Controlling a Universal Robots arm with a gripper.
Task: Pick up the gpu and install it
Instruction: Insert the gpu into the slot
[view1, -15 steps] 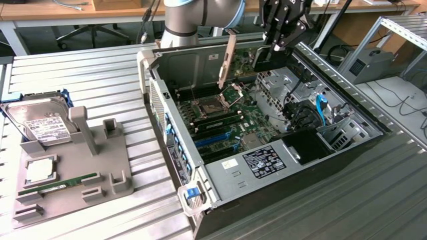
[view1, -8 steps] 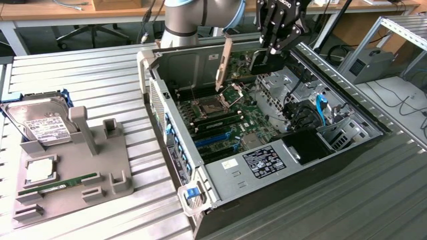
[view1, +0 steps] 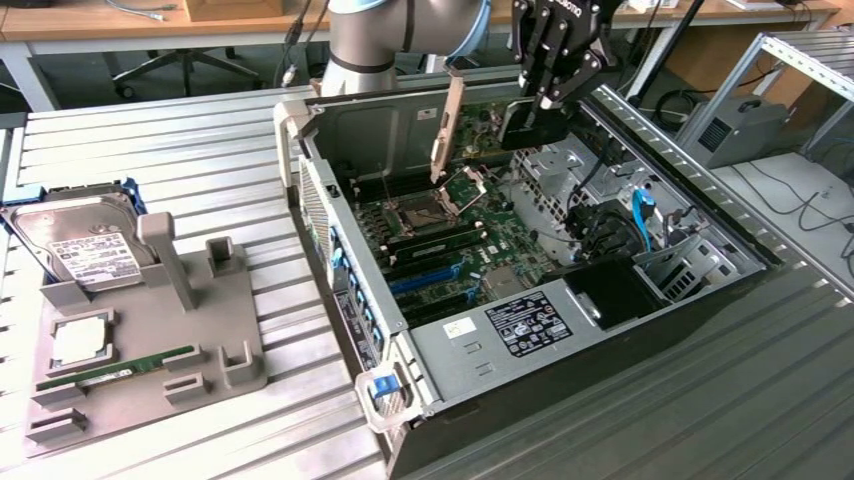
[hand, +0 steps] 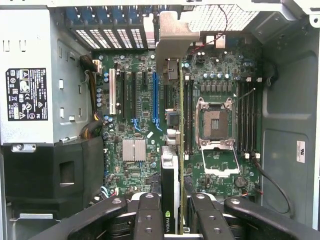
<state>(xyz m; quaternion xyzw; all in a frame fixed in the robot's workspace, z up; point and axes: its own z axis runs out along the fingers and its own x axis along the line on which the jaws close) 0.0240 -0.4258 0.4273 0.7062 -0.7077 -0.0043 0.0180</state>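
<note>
Two views, one open case (view1: 601, 400)
The exterior view looks down from high, set back; the wrist view, close over the hand (hand: 175, 202), faces the motherboard (view1: 441, 235) (hand: 145, 130) both share.

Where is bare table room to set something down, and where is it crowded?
Free: table beyond the grey fixture, and at the exterior view's right of the case. Crowded: inside the case, under the gripper holding the gpu.

A ribbed grey metal surface (view1: 200, 140) is stretching across the exterior view. A wooden desk (view1: 80, 20) is running along the far edge from ten to twelve o'clock, with a chair base (view1: 167, 65) standing beneath it. At two o'clock a grey box (view1: 741, 130) is sitting beside an aluminium frame (view1: 801, 50). Loose cables (view1: 801, 205) are trailing at three o'clock.
</note>
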